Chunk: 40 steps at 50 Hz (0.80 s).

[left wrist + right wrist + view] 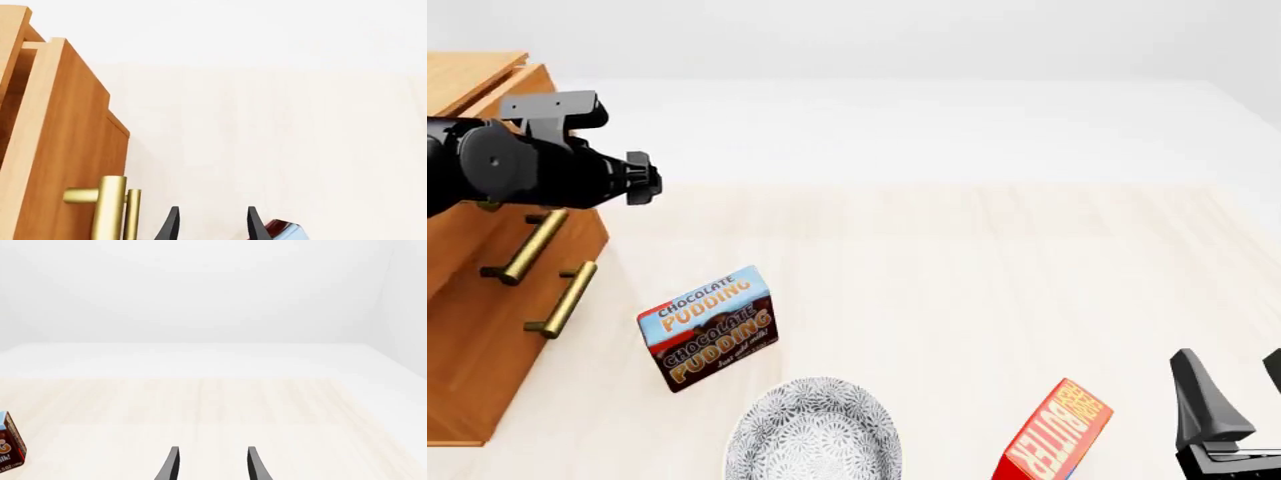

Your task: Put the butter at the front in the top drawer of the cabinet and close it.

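Observation:
The butter (1052,436), a red carton with an orange lettered face, stands tilted at the table's front edge in the front view. Just right of it my right gripper (1236,388) is open and empty; its fingertips (173,460) point over bare table. The cabinet (481,330) stands at the far left. Its top drawer (73,140) is pulled out, its front ahead of the lower one, with the brass handle (107,205) close beside my left gripper (212,217). That gripper is open, holds nothing and sits apart from the handle. The left arm (534,165) hangs over the cabinet's front.
A brown-and-blue chocolate pudding box (707,328) stands right of the cabinet, and its corner (9,442) shows in the right wrist view. A patterned grey plate (814,432) lies at the front middle. The lower drawer's handle (561,298) sits below the upper one.

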Tool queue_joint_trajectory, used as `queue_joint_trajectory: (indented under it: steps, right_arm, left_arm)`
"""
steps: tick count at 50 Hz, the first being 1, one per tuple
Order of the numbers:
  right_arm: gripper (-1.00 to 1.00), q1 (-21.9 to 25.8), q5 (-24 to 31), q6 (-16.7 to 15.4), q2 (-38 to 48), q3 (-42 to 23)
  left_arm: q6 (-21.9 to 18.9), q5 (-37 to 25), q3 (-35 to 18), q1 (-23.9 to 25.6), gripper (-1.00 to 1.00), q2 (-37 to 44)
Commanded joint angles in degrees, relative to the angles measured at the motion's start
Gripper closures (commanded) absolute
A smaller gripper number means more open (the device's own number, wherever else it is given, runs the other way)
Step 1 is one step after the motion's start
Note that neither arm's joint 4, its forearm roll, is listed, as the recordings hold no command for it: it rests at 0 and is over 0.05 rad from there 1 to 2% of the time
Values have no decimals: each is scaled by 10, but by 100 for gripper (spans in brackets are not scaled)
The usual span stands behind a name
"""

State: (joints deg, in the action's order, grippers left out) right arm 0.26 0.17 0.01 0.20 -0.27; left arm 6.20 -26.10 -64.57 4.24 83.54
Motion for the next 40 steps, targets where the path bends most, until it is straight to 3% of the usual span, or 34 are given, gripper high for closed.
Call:
queue_joint_trajectory:
  steps: [1,40]
  right_arm:
    - [-100,0,0,0,-1,1]
    - [-100,0,0,0,-1,1]
  left_arm:
    - [7,5,11,-21,-100,-12]
    - [-10,-15,34,-89,-100,-52]
